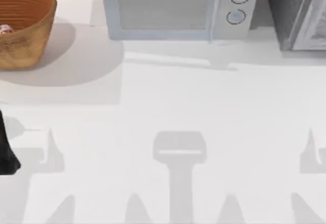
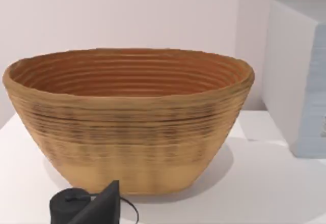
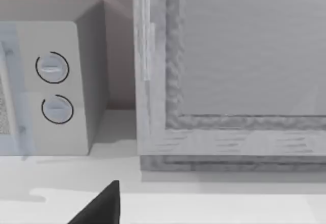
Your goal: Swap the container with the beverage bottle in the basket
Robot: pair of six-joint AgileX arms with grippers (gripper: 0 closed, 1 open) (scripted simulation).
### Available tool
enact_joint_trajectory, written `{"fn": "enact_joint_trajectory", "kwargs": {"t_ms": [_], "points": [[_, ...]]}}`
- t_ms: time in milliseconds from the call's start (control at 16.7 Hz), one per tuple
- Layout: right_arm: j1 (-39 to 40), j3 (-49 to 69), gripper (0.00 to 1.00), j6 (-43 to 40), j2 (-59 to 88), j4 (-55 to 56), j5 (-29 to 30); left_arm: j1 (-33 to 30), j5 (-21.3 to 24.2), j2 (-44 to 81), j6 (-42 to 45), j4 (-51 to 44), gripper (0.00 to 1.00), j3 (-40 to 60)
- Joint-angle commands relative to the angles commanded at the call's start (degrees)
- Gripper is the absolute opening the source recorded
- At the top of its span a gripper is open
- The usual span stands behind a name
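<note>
The white desk (image 1: 168, 107) carries a basket (image 1: 25, 28) at ten o'clock, a microwave (image 1: 178, 7) at twelve o'clock, and a grey cabinet (image 1: 300, 12) at two o'clock.

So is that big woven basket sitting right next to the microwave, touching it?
No: in the top view the basket stands at the table's far left corner, with bare white table between it and the microwave.

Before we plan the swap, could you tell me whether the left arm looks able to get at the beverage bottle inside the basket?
Probably yes: the basket has a wide open mouth, the beverage bottle lies uncovered inside, and only a low black object stands between it and the left arm.
</note>
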Motion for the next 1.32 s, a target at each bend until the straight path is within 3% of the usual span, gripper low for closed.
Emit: {"fn": "enact_joint_trajectory", "kwargs": {"t_ms": [300, 540, 840, 1320], "points": [[0.0, 0.0, 1.00, 0.0, 0.0, 0.0, 0.0, 0.5, 0.2, 3.0, 0.3, -1.5, 1.00, 3.3], [0.0, 0.0, 1.00, 0.0, 0.0, 0.0, 0.0, 2.0, 1.2, 14.5, 1.3, -7.0, 1.00, 14.9], [0.0, 0.0, 1.00, 0.0, 0.0, 0.0, 0.0, 4.4, 3.8, 38.0, 3.0, -18.3, 1.00, 37.1], [0.0, 0.0, 1.00, 0.0, 0.0, 0.0, 0.0, 8.5, 9.7, 85.9, 6.1, -41.0, 1.00, 80.3]]}}
